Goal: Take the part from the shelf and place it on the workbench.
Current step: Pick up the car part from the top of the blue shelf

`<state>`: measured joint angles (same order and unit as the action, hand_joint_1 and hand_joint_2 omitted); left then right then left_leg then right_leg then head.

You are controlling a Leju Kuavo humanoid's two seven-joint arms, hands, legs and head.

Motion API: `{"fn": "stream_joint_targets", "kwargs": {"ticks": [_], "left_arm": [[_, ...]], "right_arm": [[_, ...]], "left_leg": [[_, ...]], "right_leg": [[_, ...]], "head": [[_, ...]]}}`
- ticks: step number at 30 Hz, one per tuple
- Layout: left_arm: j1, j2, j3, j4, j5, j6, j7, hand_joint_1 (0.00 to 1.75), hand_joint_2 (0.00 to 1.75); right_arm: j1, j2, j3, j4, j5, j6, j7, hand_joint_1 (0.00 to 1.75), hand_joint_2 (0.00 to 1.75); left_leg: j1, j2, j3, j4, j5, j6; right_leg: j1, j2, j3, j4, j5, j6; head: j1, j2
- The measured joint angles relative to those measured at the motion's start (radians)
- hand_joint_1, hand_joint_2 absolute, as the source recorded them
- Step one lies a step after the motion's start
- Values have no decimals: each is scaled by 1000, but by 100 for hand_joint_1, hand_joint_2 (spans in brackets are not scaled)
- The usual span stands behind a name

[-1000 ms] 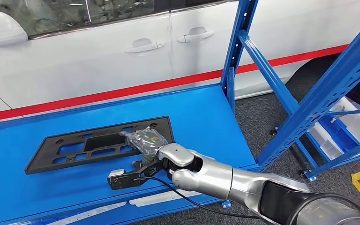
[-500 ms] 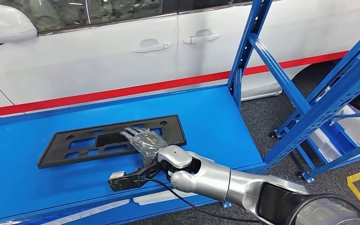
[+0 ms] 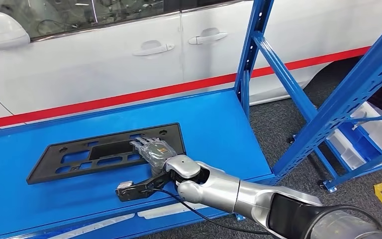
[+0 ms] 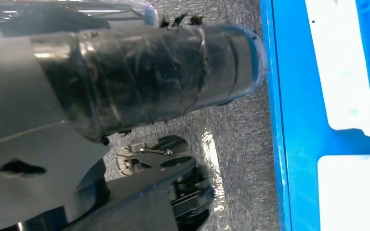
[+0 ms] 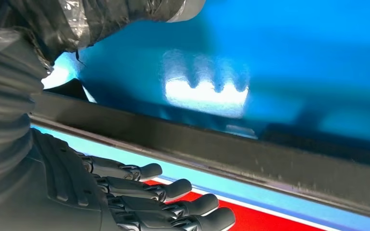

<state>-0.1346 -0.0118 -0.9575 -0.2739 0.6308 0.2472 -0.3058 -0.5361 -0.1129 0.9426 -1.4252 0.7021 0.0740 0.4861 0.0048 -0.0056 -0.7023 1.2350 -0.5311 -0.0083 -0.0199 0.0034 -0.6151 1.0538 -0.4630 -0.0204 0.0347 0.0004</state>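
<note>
Head view: the black flat part (image 3: 104, 153) lies on the blue workbench (image 3: 214, 129), beside a white car (image 3: 104, 59) and the blue shelf (image 3: 328, 104). The right hand (image 3: 151, 149) sits over the part's right end, fingers extended and apart, grasping nothing.

Right wrist view: the right hand's fingers (image 5: 164, 192) are straight and spread, beside the part's dark edge (image 5: 250, 154).

Left wrist view: left hand's finger state cannot be told.

No text, label, brand, number or sign can be read on anything in these views.
</note>
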Motion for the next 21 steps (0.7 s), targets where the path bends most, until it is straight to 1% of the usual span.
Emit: {"fn": "stream_joint_targets", "kwargs": {"ticks": [1,2,3,4,5,7,8,9,10,11,12,13,14,15,16,17,18,19,21], "left_arm": [[-1,0,0,0,0,0,0,0,0],[-2,0,0,0,-1,0,1,0,0],[-4,0,0,0,-1,0,2,0,0],[-6,0,0,0,-1,0,3,0,0],[-7,0,0,0,-2,0,5,0,0],[-6,0,0,0,-4,-1,8,0,0],[-6,0,0,0,-6,-1,9,0,0],[-7,-1,0,0,-7,-2,9,0,0],[-8,-1,0,0,-8,-2,9,0,0],[-10,-2,0,0,-8,-2,9,0,0],[-11,-2,0,0,-8,-2,10,0,0],[-11,-3,0,0,-9,-3,10,0,0],[-10,-4,0,0,-10,-3,10,0,0],[-10,-5,0,0,-10,-3,11,0,0],[-10,-6,0,0,-11,-3,11,0,0],[-10,-7,0,0,-13,-3,11,0,0],[-11,-8,0,0,-14,-3,11,0,0],[-12,-8,0,0,-16,-4,11,0,0],[-12,-8,0,0,-18,-5,10,0,0]], "right_arm": [[-1,2,0,4,0,0,0,0,175],[-2,5,0,7,1,0,0,0,175],[-4,7,0,11,1,0,0,0,175],[-5,9,0,15,1,0,0,0,175],[-6,11,0,19,2,0,-1,0,175],[-7,14,0,29,3,-1,-1,0,175],[-8,15,0,34,4,-1,-1,0,175],[-10,15,0,39,5,-2,-1,0,175],[-11,15,0,45,6,-3,-2,38,175],[-11,15,0,52,7,-4,-2,82,175],[-10,15,0,59,7,-6,-2,125,175],[-9,15,0,67,8,-8,-2,169,175],[-8,15,0,75,8,-11,-2,175,175],[-8,15,0,81,9,-14,-3,175,175],[-9,16,0,86,10,-16,-4,175,175],[-10,17,0,91,12,-19,-5,175,175],[-12,20,-1,94,13,-23,-7,175,175],[-13,23,-2,97,14,-26,-10,175,175],[-15,29,-4,100,14,-31,-16,175,175]], "left_leg": [[-1,0,32,-70,32,6],[-4,0,64,-134,54,12],[-8,-1,87,-180,66,18],[-12,-2,99,-207,69,22],[-15,-2,102,-211,69,25],[-13,-2,106,-224,77,33],[-10,-1,110,-232,82,38],[-8,0,113,-240,86,44],[-7,0,115,-243,89,48],[-7,1,114,-243,89,51],[-8,1,114,-241,88,53],[-8,1,114,-240,87,54],[-8,0,114,-237,85,54],[-7,0,114,-233,82,52],[-6,-1,114,-227,78,49],[-7,-1,111,-219,73,44],[-8,-1,108,-211,68,39],[-9,-1,105,-205,65,34],[-10,-1,102,-202,65,25]], "right_leg": [[0,1,1,0,0,0],[2,2,1,-1,0,2],[2,2,1,-2,1,4],[3,2,0,-4,2,8],[3,2,0,-7,4,13],[3,2,1,-9,2,23],[4,1,-4,4,-9,27],[5,1,-17,33,-29,30],[6,1,-40,85,-59,31],[7,1,-68,149,-90,32],[7,1,-94,208,-111,33],[6,0,-111,244,-117,35],[5,0,-111,242,-103,36],[2,0,-92,201,-74,37],[0,-1,-63,137,-41,38],[0,-2,-33,76,-19,37],[0,-1,-12,32,-8,35],[1,0,-1,10,-6,31],[4,1,1,6,-7,21]], "head": [[0,0],[0,0],[0,0],[0,0],[0,0],[0,0],[1,0],[1,0],[2,0],[2,0],[2,0],[2,0],[2,0],[2,0],[2,0],[2,0],[2,0],[2,0],[1,0]]}}
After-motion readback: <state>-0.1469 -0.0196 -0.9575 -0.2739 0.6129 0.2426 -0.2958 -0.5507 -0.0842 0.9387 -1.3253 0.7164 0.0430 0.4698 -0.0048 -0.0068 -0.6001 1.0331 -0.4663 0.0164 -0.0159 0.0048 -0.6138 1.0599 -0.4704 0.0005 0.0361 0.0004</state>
